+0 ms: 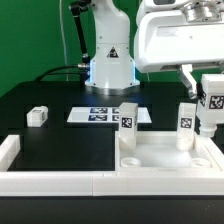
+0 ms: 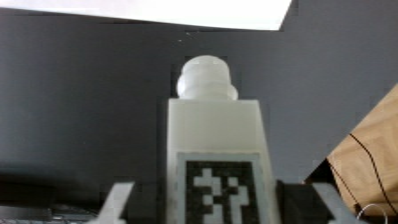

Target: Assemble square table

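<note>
Wrist view has the gripper (image 2: pixel 210 203) clamped on a leg (image 2: pixel 214 130), screw tip pointing away. Exterior view: it hangs over the slab (image 1: pixel 160 158) at the exterior view's right, just beside a standing leg (image 1: pixel 186 116). Risk imo: a tilted tip cross-threads, or the leg clips that neighbour or the slab's edge. Tight there; open table (image 1: pixel 60 150) toward the spare leg (image 1: pixel 38 116).

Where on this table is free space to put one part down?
Free: the black patch between the lying leg, the marker board, the border rail and the square slab. Crowded: over the slab, with upright legs and the gripper holding a fourth leg.
</note>
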Robot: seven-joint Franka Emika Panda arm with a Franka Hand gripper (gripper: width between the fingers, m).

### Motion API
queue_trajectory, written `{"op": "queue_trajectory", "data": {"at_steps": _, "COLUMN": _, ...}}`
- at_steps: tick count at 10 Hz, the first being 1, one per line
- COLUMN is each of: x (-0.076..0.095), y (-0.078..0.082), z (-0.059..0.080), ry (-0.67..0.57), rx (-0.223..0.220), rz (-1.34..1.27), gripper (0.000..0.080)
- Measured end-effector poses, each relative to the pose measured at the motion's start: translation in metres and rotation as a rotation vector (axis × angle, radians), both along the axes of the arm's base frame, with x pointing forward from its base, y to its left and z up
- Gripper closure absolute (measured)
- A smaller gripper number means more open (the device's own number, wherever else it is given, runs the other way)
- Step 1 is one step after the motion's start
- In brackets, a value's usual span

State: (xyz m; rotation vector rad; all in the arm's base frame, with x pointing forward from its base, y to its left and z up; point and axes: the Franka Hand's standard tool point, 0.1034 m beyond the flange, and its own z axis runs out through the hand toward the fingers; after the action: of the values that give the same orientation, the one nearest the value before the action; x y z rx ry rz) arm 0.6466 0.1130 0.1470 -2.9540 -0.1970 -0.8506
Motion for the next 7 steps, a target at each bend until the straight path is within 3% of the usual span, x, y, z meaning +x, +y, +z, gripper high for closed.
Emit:
{"op": "queue_trajectory", "data": {"at_steps": 2, "x": -0.008, "y": -0.005, "z": -0.008, "ry": -0.033, "rx": -0.017, "rz": 0.002, "gripper": 0.0509}}
{"op": "queue_trajectory", "data": {"at_steps": 4, "x": -0.021, "y": -0.005, "z": -0.040, "ry": -0.025, "rx": -0.015, "rz": -0.004, "gripper": 0.0509}}
{"op": "queue_trajectory", "data": {"at_steps": 6, "x": -0.023, "y": -0.003, "z": -0.058, "ry": -0.021, "rx": -0.016, "rz": -0.004, "gripper": 0.0509}}
{"op": "queue_trajectory", "data": {"at_steps": 7, "x": -0.023, "y": 0.001, "z": -0.060, "ry": -0.031, "rx": -0.014, "rz": -0.003, "gripper": 0.0509}}
